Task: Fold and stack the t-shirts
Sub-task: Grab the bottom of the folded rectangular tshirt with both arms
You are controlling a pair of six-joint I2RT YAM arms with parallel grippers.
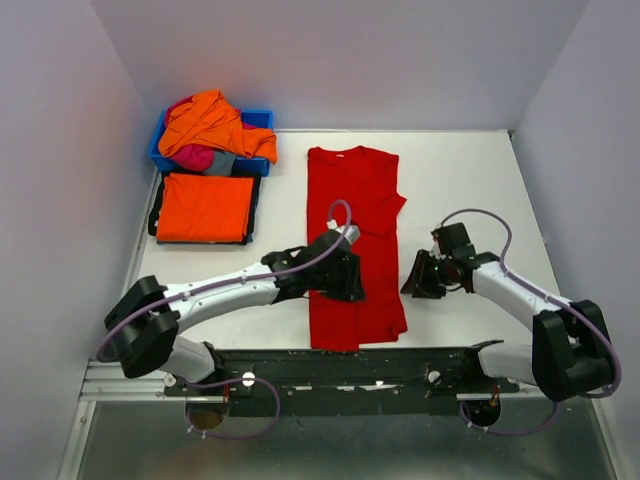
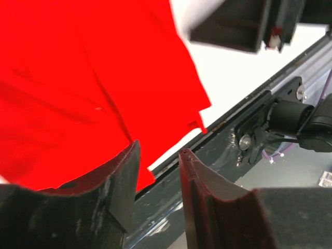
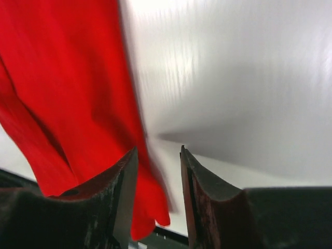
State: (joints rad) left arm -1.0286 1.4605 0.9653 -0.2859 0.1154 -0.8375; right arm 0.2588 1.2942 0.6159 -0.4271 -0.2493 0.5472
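A bright red t-shirt (image 1: 352, 215) lies lengthwise in the middle of the table, folded into a narrow strip, collar at the far end. My left gripper (image 1: 345, 280) hovers over its near part, open and empty; in the left wrist view the shirt (image 2: 78, 78) fills the upper left, above my gripper (image 2: 158, 155). My right gripper (image 1: 418, 280) is just right of the shirt's right edge, open and empty; the red cloth (image 3: 67, 83) shows left of my gripper (image 3: 158, 153). A folded orange shirt (image 1: 205, 207) lies at far left.
A blue bin (image 1: 262, 120) at the back left holds crumpled orange (image 1: 215, 125), magenta-pink (image 1: 193, 156) and grey (image 1: 222, 163) shirts. Dark cloth edges show under the folded orange shirt. The black mounting rail (image 1: 340, 365) runs along the near edge. Walls stand on both sides.
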